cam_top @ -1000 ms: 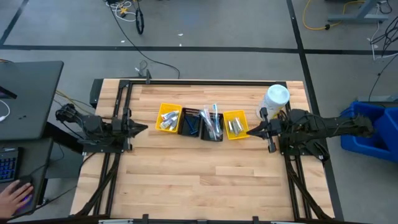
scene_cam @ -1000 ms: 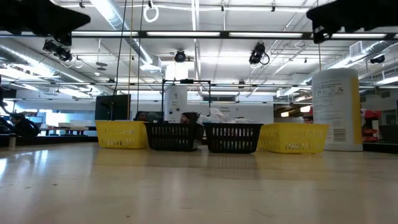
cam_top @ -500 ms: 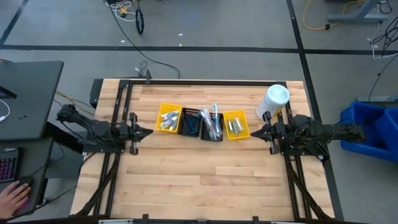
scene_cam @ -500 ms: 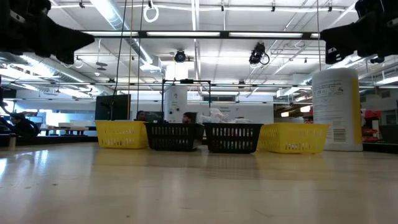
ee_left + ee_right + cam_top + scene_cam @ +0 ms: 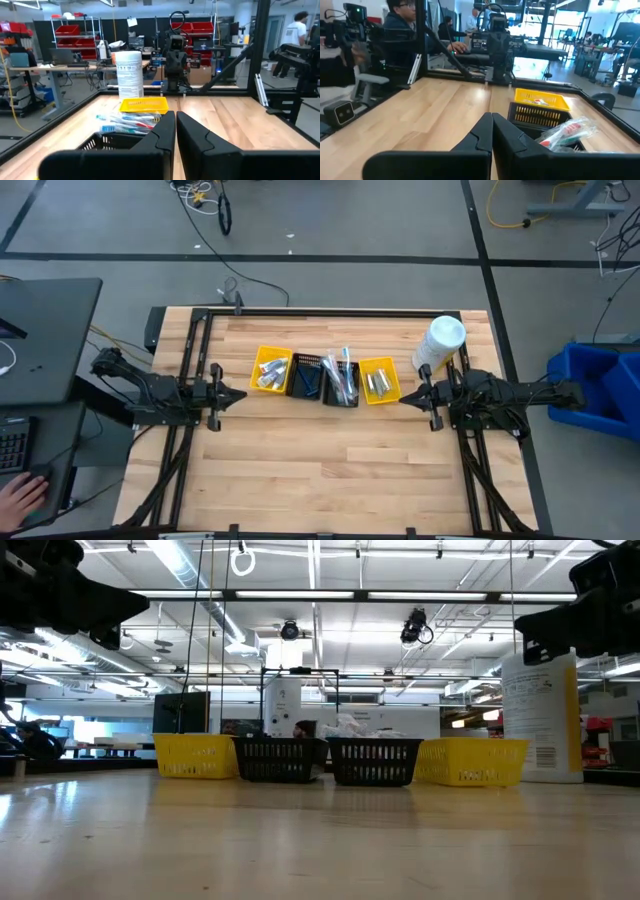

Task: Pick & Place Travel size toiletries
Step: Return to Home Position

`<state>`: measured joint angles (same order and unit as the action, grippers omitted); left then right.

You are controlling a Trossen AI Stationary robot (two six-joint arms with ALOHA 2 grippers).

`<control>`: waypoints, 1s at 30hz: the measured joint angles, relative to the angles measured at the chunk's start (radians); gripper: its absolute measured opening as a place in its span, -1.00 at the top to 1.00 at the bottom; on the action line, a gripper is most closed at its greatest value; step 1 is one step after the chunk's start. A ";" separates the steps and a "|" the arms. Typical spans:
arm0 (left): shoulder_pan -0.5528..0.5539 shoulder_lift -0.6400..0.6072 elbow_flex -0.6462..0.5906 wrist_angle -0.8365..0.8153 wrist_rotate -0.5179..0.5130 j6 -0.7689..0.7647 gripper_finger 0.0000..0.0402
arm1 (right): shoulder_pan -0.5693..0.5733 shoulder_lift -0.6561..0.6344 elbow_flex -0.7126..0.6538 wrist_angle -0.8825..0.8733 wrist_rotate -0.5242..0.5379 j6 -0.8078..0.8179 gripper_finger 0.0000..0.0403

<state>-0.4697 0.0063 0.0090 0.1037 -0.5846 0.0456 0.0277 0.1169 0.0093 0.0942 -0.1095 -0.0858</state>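
Observation:
Four small baskets stand in a row on the wooden table: yellow (image 5: 271, 369), black (image 5: 307, 376), black (image 5: 341, 381), yellow (image 5: 379, 380). They hold the toiletries: white tubes (image 5: 268, 375) in the left yellow basket, dark items (image 5: 311, 383), wrapped toothbrushes (image 5: 343, 372) (image 5: 127, 121) (image 5: 570, 131), and pale items (image 5: 376, 384). My left gripper (image 5: 243, 393) (image 5: 176, 120) is shut and empty, left of the row. My right gripper (image 5: 403, 397) (image 5: 492, 121) is shut and empty, right of the row. Both hang above the table, pointing at the baskets.
A large white cylindrical bottle (image 5: 441, 342) (image 5: 541, 716) stands upright at the far right, just behind my right arm. A dark frame (image 5: 330, 311) runs round the table. Bare wood lies in front of the baskets (image 5: 320, 460). A person (image 5: 400, 30) sits beyond the left edge.
Both arms have come down, as the low view shows. My left gripper has moved a little toward the baskets and turned about its own axis. My right arm has barely moved sideways.

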 joint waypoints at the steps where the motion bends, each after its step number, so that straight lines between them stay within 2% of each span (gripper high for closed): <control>1: 0.000 0.000 0.000 0.000 0.000 -0.006 0.88 | 0.000 0.000 0.000 0.002 0.000 0.004 0.97; 16: 0.000 0.000 -0.001 0.000 -0.002 0.140 0.88 | 0.000 0.000 0.000 0.000 0.002 0.018 0.97; 30: 0.000 0.000 -0.002 0.000 -0.002 0.146 0.88 | 0.000 0.000 0.000 0.000 0.003 0.018 0.97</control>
<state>-0.4695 0.0063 0.0074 0.1037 -0.5865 0.1912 0.0273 0.1173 0.0093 0.0940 -0.1070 -0.0681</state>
